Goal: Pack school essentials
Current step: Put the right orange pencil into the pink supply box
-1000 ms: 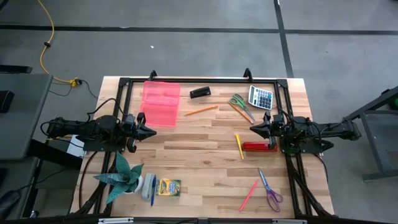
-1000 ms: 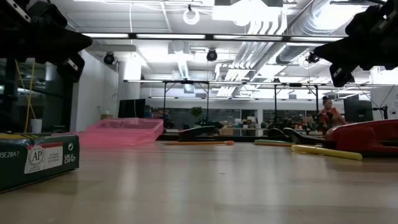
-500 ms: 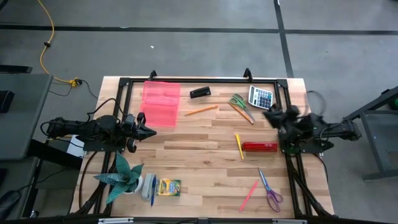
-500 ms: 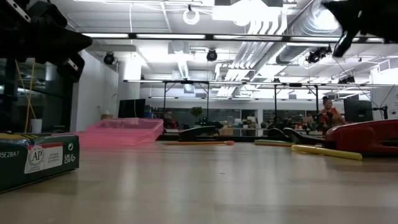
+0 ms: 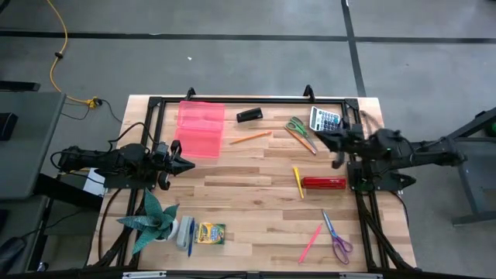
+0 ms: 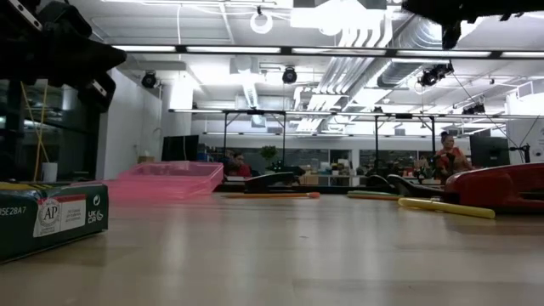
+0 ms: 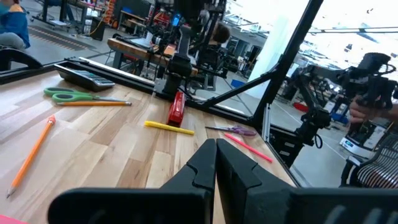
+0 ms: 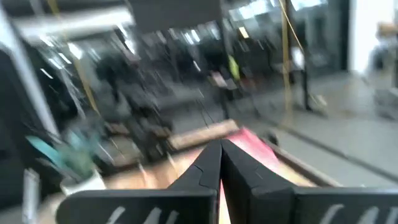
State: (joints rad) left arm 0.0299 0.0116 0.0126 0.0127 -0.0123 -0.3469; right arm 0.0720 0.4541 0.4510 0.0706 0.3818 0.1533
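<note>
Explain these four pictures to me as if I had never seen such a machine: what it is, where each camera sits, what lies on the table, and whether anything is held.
It is a robot with two dark arms at a wooden table. One camera looks down from above, one sits level with the tabletop, and one rides on each wrist. The left gripper waits beside the pink case; the right gripper hangs near the calculator. Both are shut and hold nothing. On the table lie green-handled scissors, purple-handled scissors, an orange pencil, a yellow pencil, a pink pencil, a red bar, a crayon box and a potted plant.
</note>
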